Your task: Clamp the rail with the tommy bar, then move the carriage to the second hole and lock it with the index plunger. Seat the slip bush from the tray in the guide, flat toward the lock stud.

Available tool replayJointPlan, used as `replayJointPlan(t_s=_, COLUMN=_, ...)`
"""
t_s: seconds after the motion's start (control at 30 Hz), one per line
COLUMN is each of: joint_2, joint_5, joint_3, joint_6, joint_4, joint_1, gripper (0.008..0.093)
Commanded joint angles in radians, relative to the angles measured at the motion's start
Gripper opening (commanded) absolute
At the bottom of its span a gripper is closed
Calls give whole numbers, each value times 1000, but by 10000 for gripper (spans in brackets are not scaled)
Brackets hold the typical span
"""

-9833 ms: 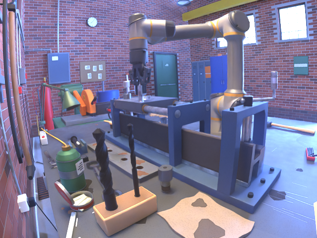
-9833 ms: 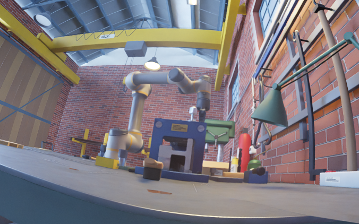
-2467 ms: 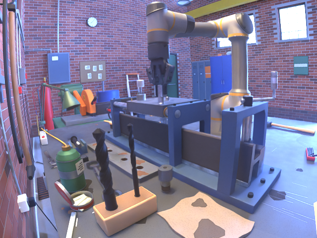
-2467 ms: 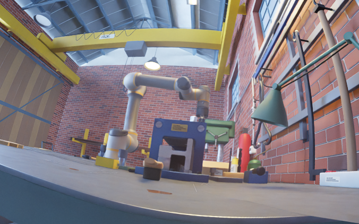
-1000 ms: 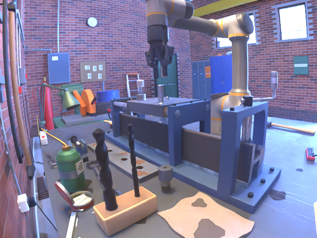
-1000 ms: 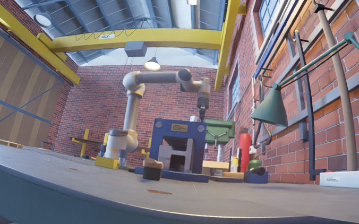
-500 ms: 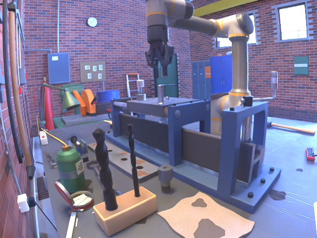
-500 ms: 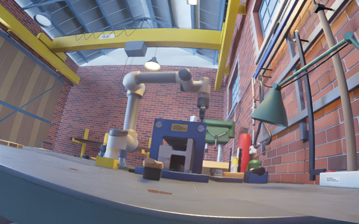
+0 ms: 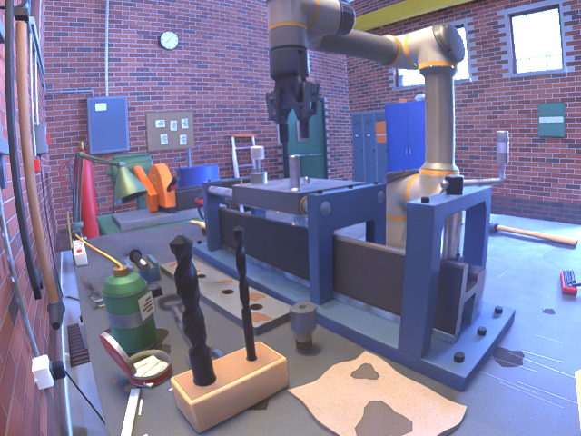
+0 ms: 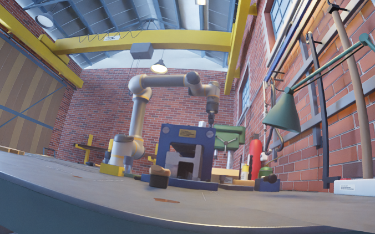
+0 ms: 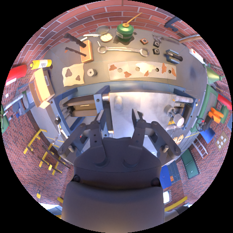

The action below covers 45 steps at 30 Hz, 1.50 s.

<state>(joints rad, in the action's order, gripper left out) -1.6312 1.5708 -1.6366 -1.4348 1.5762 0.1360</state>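
The grey carriage (image 9: 286, 192) sits on top of the blue jig frame (image 9: 356, 244), over the dark rail (image 9: 370, 272). An upright steel pin (image 9: 294, 172) stands on the carriage, and my gripper (image 9: 292, 133) hangs open and empty well above it. The index plunger (image 9: 257, 164), with its pale round knob, rises at the carriage's far end. The tommy bar (image 9: 488, 164) sticks out from the frame's near end post toward the right. The grey slip bush (image 9: 302, 324) stands upright on the bench in front of the jig base, beside a stained cloth (image 9: 375, 399).
The jig frame's posts end well below my gripper. In front of it lie a rusty drilled plate (image 9: 230, 291), a wooden block with two drill bits (image 9: 225, 375), a green can (image 9: 129, 309) and an open tin (image 9: 141, 366). The brick wall runs along the bench's left side.
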Motion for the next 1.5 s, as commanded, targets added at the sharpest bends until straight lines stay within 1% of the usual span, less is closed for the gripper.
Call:
replayJointPlan(t_s=0.0, joint_2=0, joint_5=0, joint_3=0, joint_6=0, joint_4=0, joint_1=0, gripper=600)
replayJointPlan(t_s=0.27, joint_2=0, joint_5=0, joint_3=1, joint_6=0, joint_4=0, joint_1=0, gripper=600)
replayJointPlan(t_s=0.37, joint_2=-1, joint_5=0, joint_3=10, joint_6=0, joint_4=-9, joint_1=0, gripper=600)
replayJointPlan(t_s=0.5, joint_2=0, joint_5=0, joint_3=54, joint_6=0, joint_4=-51, joint_1=0, gripper=600)
replayJointPlan(t_s=0.7, joint_2=9, joint_5=0, joint_3=160, joint_6=0, joint_4=-148, joint_1=0, gripper=600)
replayJointPlan(t_s=0.8, joint_2=14, joint_5=0, joint_3=200, joint_6=0, joint_4=-183, joint_1=0, gripper=600)
replayJointPlan(t_s=0.9, joint_2=17, joint_5=0, joint_3=216, joint_6=0, joint_4=-199, joint_1=0, gripper=600)
replayJointPlan(t_s=1.07, joint_2=16, joint_5=0, joint_3=216, joint_6=5, joint_4=-201, joint_1=5, gripper=600)
replayJointPlan(t_s=1.17, joint_2=5, joint_5=0, joint_3=207, joint_6=32, joint_4=-201, joint_1=32, gripper=600)
replayJointPlan(t_s=1.23, joint_2=-6, joint_5=0, joint_3=197, joint_6=66, joint_4=-202, joint_1=67, gripper=600)
replayJointPlan(t_s=1.47, joint_2=-47, joint_5=0, joint_3=160, joint_6=256, joint_4=-207, joint_1=258, gripper=600)
